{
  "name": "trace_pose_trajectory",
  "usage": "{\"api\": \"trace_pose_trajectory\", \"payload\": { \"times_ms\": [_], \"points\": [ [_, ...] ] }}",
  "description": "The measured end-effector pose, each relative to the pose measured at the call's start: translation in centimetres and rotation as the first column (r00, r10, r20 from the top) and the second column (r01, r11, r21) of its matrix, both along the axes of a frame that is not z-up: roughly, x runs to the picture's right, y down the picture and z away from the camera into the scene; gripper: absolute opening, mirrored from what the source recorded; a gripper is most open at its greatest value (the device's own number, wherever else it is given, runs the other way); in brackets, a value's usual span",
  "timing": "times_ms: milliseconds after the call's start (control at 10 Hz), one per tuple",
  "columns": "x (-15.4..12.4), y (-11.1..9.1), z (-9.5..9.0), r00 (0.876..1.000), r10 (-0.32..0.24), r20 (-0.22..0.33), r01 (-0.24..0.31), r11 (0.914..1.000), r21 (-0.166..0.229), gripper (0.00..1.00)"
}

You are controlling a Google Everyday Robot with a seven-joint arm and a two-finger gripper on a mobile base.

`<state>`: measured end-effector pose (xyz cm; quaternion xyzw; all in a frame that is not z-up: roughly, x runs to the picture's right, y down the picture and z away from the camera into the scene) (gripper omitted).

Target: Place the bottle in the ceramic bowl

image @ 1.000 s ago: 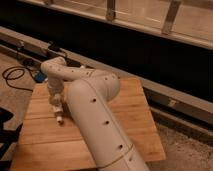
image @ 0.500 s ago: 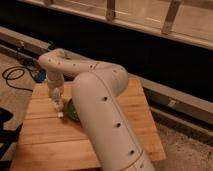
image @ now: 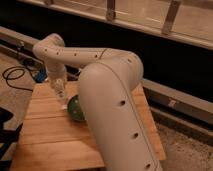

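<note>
The green ceramic bowl sits on the wooden table, near its middle. Its right side is hidden behind my thick white arm. My gripper points down at the bowl's left rim, well above the table. A slim white bottle hangs upright from its tip, with the lower end beside the bowl's left edge. The gripper is shut on the bottle.
The arm crosses the table's right half and hides it. Black cables and a blue object lie on the floor beyond the table's far left corner. A dark wall with a metal rail runs behind the table.
The arm's elbow has swung right and toward the camera, uncovering more of the green bowl. The gripper with the bottle has shifted slightly right and up, closer to the bowl's rim.
</note>
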<state>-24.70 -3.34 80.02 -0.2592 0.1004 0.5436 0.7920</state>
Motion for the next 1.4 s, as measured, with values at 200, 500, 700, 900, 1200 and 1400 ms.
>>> {"api": "trace_pose_trajectory", "payload": {
  "times_ms": [200, 500, 700, 900, 1200, 1400],
  "points": [
    [3.7, 0.1, 0.5, 0.998, 0.056, 0.005, -0.056, 0.9979, 0.032, 0.00],
    [8.8, 2.8, 2.0, 0.989, 0.143, 0.020, -0.144, 0.9888, 0.039, 0.00],
    [10.1, 4.0, 2.3, 0.983, 0.178, 0.035, -0.179, 0.9835, 0.025, 0.01],
    [9.8, 4.1, 2.2, 0.984, 0.176, 0.039, -0.177, 0.9839, 0.023, 0.18],
    [9.9, 4.1, 2.2, 0.983, 0.177, 0.037, -0.178, 0.9837, 0.023, 0.47],
    [9.9, 4.2, 2.3, 0.984, 0.177, 0.038, -0.178, 0.9838, 0.022, 0.66]
  ]
}}
